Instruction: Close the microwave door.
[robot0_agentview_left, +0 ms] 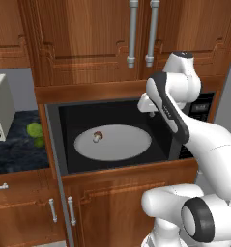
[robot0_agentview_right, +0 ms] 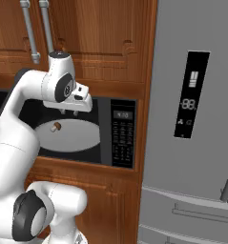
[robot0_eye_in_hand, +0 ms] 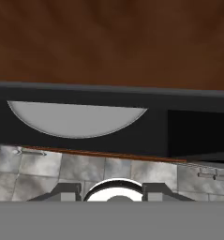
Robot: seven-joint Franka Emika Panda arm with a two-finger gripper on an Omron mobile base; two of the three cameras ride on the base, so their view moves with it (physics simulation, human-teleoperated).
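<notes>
Under the wooden cabinets (robot0_agentview_left: 88, 38), the microwave (robot0_agentview_left: 112, 137) sits built into the wall with its mouth facing the robot, its long axis running left to right. The cavity is exposed. The white turntable (robot0_agentview_left: 113, 142) lies flat on its floor, and a small brown-capped thing (robot0_agentview_left: 97, 137), perhaps a mushroom, stands on the plate left of centre. The door (robot0_agentview_left: 53, 140) shows as a thin grey edge at the microwave's left side, swung out toward the camera; its window and handle cannot be made out. The button panel (robot0_agentview_right: 122, 138) stands at the microwave's right, partly hidden by the arm in the left base view.

The claw (robot0_agentview_right: 69, 112) hangs just in front of the cavity's upper right part, above the plate, fingers pointing down. They are spread apart and clasp nothing.

Left of the microwave, a green fruit (robot0_agentview_left: 35, 130) lies on the dark bench (robot0_agentview_left: 15, 152) beside a white toaster oven (robot0_agentview_left: 1, 108), cut off by the frame. Right of the microwave stands a grey fridge (robot0_agentview_right: 191, 119).
</notes>
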